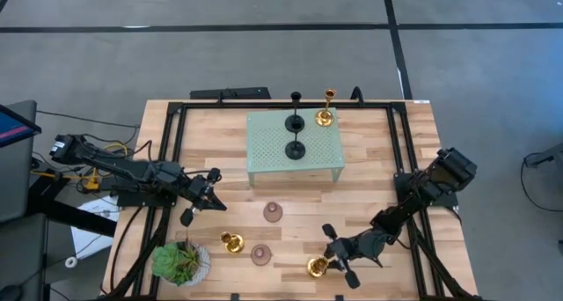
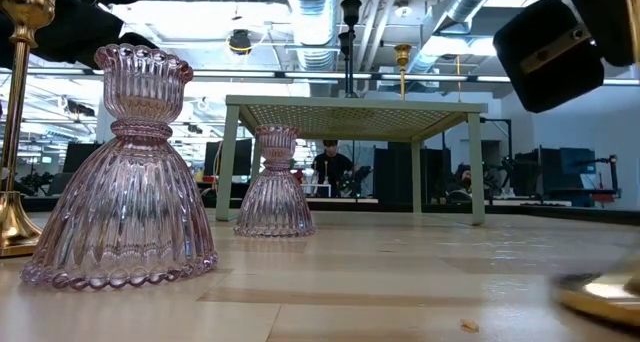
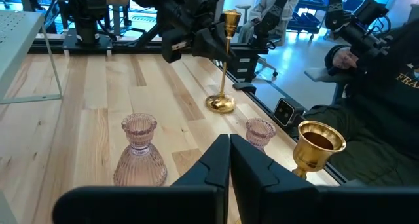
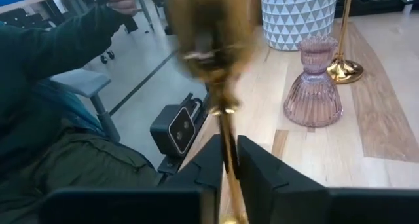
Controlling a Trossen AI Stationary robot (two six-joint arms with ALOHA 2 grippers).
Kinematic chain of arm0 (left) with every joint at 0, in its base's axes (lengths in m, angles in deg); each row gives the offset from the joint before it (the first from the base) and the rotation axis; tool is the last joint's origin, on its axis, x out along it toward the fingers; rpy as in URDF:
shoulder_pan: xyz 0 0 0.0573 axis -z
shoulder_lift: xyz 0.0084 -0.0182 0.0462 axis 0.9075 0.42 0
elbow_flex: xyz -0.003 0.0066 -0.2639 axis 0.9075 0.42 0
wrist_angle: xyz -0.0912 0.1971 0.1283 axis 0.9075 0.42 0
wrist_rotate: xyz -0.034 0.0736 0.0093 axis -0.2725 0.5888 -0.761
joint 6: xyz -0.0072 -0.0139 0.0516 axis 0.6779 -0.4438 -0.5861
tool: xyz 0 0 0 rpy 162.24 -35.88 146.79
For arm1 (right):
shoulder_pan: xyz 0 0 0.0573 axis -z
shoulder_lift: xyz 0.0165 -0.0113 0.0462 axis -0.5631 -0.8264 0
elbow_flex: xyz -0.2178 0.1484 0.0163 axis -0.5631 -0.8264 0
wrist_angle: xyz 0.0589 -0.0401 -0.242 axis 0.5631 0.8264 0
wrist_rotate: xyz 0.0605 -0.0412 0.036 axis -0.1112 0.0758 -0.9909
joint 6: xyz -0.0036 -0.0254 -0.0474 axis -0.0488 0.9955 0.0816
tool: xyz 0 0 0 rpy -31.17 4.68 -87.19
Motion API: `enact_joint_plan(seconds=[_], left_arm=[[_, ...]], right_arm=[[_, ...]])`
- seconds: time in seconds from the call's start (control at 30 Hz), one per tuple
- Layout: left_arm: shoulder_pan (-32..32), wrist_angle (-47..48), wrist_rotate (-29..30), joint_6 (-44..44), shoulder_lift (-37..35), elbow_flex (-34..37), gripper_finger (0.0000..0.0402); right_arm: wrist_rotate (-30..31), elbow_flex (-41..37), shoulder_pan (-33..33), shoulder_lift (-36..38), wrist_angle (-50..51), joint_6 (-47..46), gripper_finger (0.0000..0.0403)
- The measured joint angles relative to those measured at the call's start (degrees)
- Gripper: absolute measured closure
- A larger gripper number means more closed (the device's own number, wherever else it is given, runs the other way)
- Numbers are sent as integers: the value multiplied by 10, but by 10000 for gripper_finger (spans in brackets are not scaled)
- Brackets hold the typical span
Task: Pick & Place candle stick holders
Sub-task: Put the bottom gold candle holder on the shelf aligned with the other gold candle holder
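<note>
The right pincer [image 4: 228,160] pinches a gold candle holder's [image 4: 226,129] thin stem, its blurred cup hiding the view beyond. The left pincer [image 3: 229,160] hovers pressed together over the worktop [image 1: 369,204].

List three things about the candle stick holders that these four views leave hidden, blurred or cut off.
- Right wrist view: gold holder's cup blurred; base cut off by the bottom edge.
- Low view: another gold holder cut off at the left edge.
- High view: black holders on the green platform too small for detail.
</note>
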Motion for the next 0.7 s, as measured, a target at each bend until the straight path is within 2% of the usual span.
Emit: enact_joint_plan(seconds=[0.1,0.33,0.5,0.7], left_arm=[[0,0,0,0,0,0,390],[0,0,0,0,0,0,390],[0,0,0,0,0,0,390],[0,0,0,0,0,0,390]], right_arm=[[0,1,0,1,-1,-1,393],[13,0,2,31,32,-2,397],[33,0,19,103,107,-1,396],[57,0,58,232,239,16,398]])
